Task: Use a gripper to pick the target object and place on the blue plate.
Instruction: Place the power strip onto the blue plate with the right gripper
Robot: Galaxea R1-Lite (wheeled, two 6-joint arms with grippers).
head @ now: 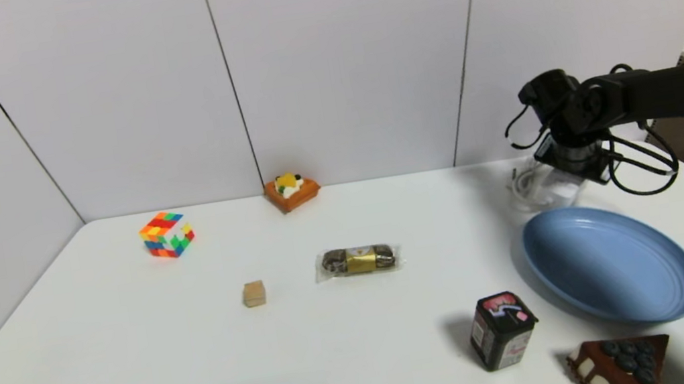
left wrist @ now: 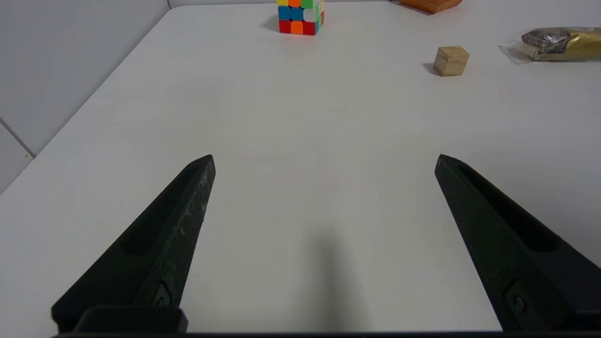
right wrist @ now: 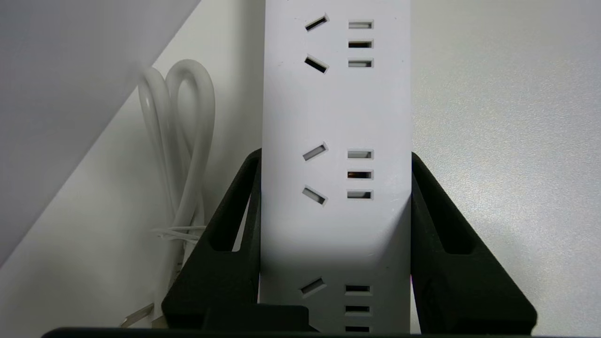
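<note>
The target object, a long white power strip with several sockets, lies on the table at the far right, just behind the blue plate. In the head view only a white part of the power strip shows under the arm. My right gripper is shut on it, one black finger pressed to each long side. Its coiled white cord lies beside it, toward the wall. My left gripper hangs open over bare table at the near left, holding nothing.
A colourful puzzle cube and an orange toy cake sit near the back wall. A small wooden cube and a wrapped snack lie mid-table. A black tin and a chocolate cake slice stand in front of the plate.
</note>
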